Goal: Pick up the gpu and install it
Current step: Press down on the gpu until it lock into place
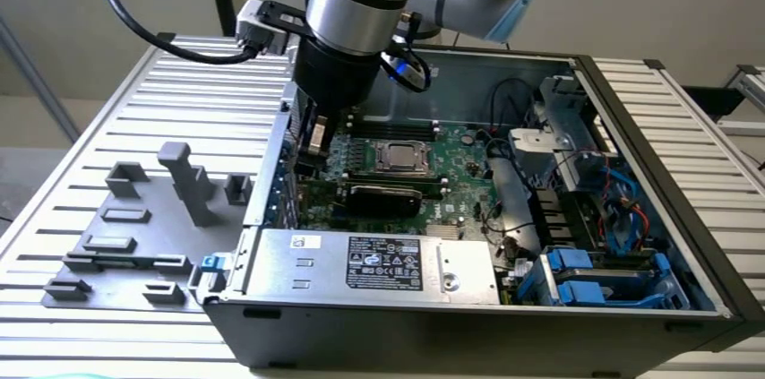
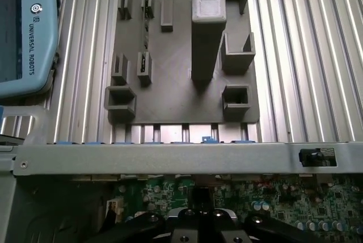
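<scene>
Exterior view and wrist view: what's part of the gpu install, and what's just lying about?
In the job:
open grey metal computer case
green motherboard inside it
end effector, shut, low over that board

Lying about:
grey plastic fixture plate with posts and slots
silver labelled power-supply box
blue plastic drive caddies
blue-grey teach pendant
</scene>
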Controlling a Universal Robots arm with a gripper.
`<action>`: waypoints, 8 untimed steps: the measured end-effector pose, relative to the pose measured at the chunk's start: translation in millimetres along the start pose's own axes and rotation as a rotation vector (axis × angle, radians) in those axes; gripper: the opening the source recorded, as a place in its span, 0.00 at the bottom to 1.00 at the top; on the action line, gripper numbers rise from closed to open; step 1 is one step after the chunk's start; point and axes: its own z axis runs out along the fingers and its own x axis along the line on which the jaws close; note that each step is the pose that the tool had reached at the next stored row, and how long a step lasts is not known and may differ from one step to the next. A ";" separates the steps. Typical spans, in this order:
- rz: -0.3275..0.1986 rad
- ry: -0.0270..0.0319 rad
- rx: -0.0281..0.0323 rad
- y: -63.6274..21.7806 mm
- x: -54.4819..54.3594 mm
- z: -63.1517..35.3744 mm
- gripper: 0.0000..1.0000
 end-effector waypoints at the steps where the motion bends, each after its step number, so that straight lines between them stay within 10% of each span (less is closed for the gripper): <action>1: 0.004 -0.0013 -0.0002 0.1 -0.5 0.1 0.11; 8: 0.025 -0.0070 -0.0022 0.2 -2.9 0.0 0.11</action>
